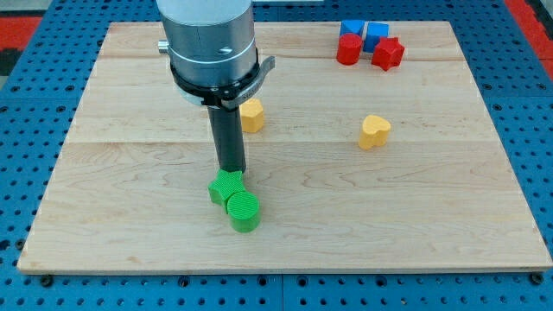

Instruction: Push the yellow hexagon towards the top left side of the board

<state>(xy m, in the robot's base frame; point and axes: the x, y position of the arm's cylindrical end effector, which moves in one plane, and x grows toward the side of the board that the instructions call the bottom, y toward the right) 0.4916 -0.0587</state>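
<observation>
My tip rests at green blocks, no jaws fitted; yellow hexagon lies behind rod toward the bench top, so tip likely needs repositioning below-right of it.

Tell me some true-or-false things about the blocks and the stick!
1. My tip is right by the green blocks. True.
2. The yellow hexagon sits at the board's bottom right corner. False: it is up near the middle, just right of the rod.
3. The red and blue blocks are bunched at the view's top right. True.
4. The yellow heart touches the hexagon. False: they lie well apart.
5. There are three green blocks. False: two, touching each other.
</observation>
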